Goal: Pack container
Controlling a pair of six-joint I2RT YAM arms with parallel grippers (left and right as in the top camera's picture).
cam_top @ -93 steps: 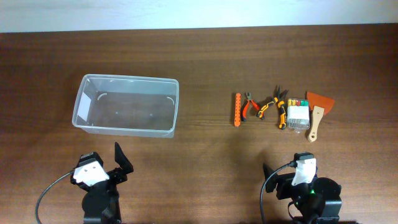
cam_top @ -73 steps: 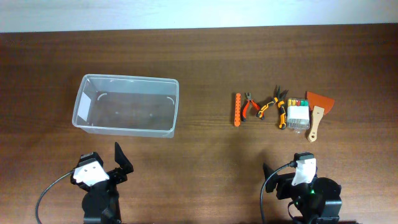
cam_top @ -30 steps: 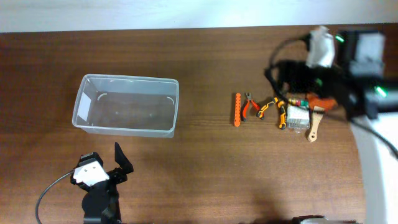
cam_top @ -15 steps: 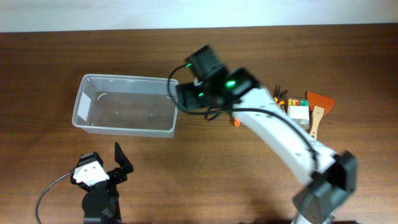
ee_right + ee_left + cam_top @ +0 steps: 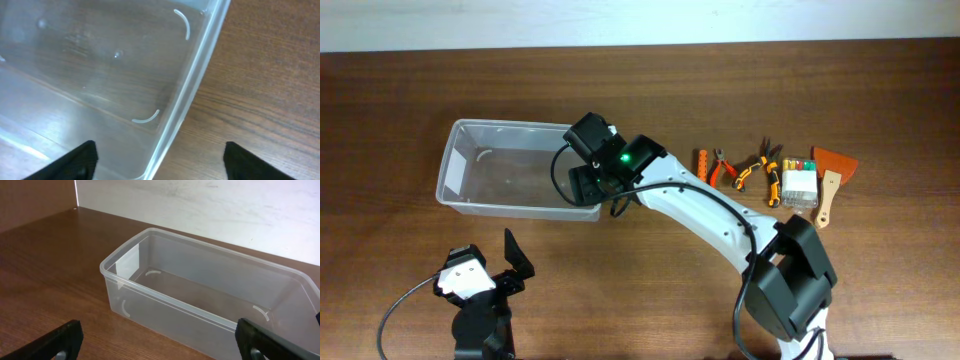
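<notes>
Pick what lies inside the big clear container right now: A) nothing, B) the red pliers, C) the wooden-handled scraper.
A: the container shows only a bare floor in every view, while the red pliers and the scraper lie outside it.

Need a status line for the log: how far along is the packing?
Nothing is packed yet: the container is empty. In hand: the right gripper hovers open over its right end, holding nothing; the left gripper sits open. Left: the orange strip, red-handled pliers, orange-black pliers, small clear box and scraper all lie on the table.
</notes>
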